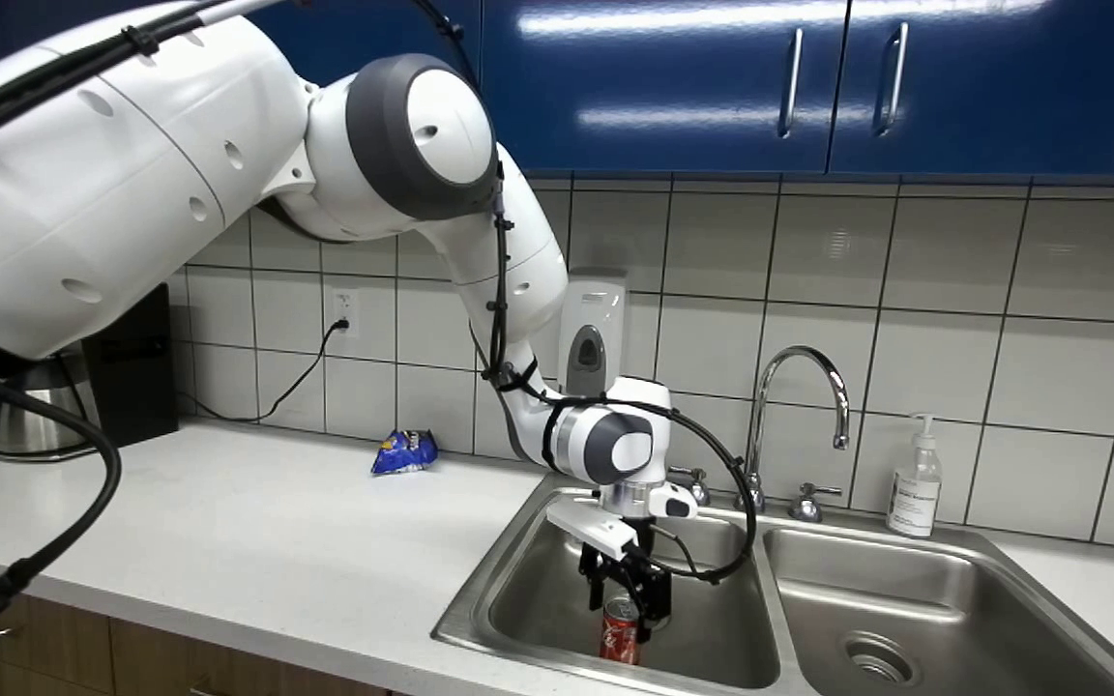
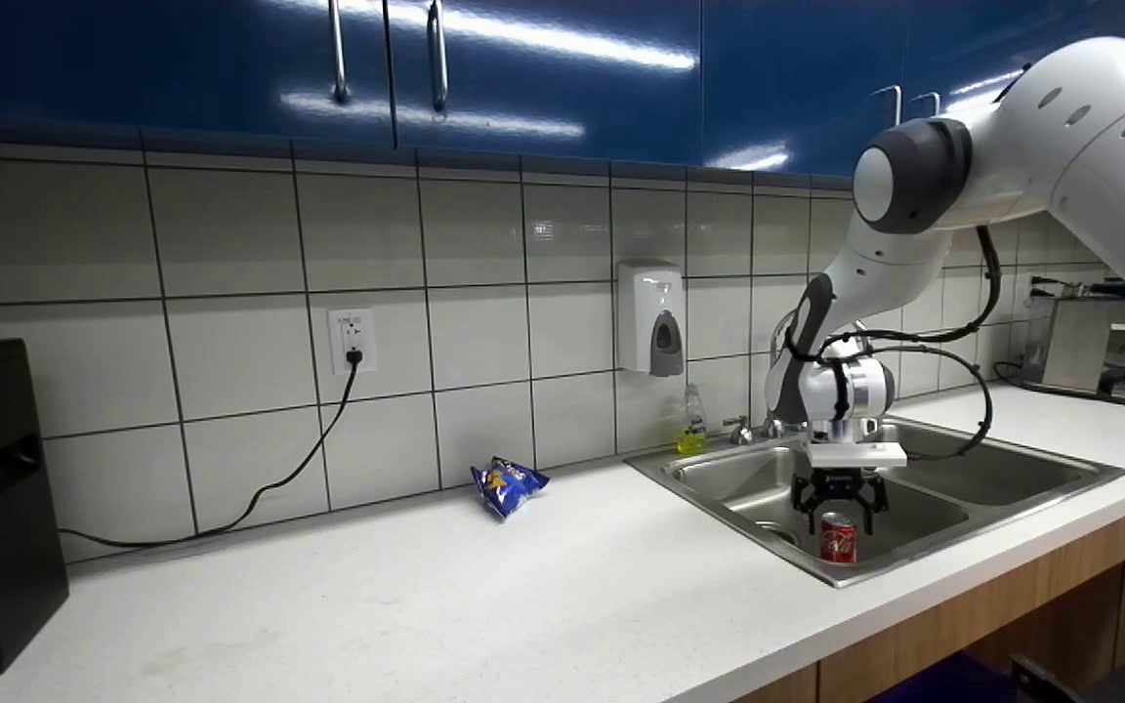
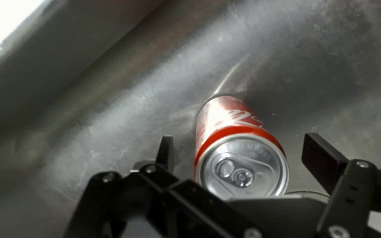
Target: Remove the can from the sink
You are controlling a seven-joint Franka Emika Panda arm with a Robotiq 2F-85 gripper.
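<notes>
Here's the red can [image 3: 236, 138], upright in the left basin [image 1: 538, 619] of the sink [image 1: 480, 592], over toward the near side, silver top and pull tab facing up. And right above it, the gripper [image 2: 839, 527], pointing down, fingers [image 3: 322, 162] spread wider than the can, one to each side of it. Look at the wrist view: bare steel shows in both gaps, so the can stands between those fingers, ungripped and apart from each. Widening out now: the right basin [image 1: 982, 633] with its round drain [image 1: 879, 659], the chrome faucet [image 1: 757, 435] arching up on the far side, a clear pump bottle [image 1: 915, 493] behind that right basin. In an exterior view there's a bottle [image 2: 691, 434] of yellow liquid by the sink's far left corner. Off to the left, the white countertop [image 1: 248, 541], where a crinkled blue packet [image 1: 404, 452] sits near the tiled wall [image 1: 1050, 372] in both exterior views, and farther left a black appliance [image 2: 6, 478]. Up that wall we've got a white dispenser [image 1: 594, 329] and an outlet [image 2: 353, 332] with a black plug [image 2: 354, 357] in it. Glossy blue cabinets [image 1: 663, 87] run along the top, streaked with reflected light; wood-fronted drawers [image 1: 170, 643] sit under the countertop.
</notes>
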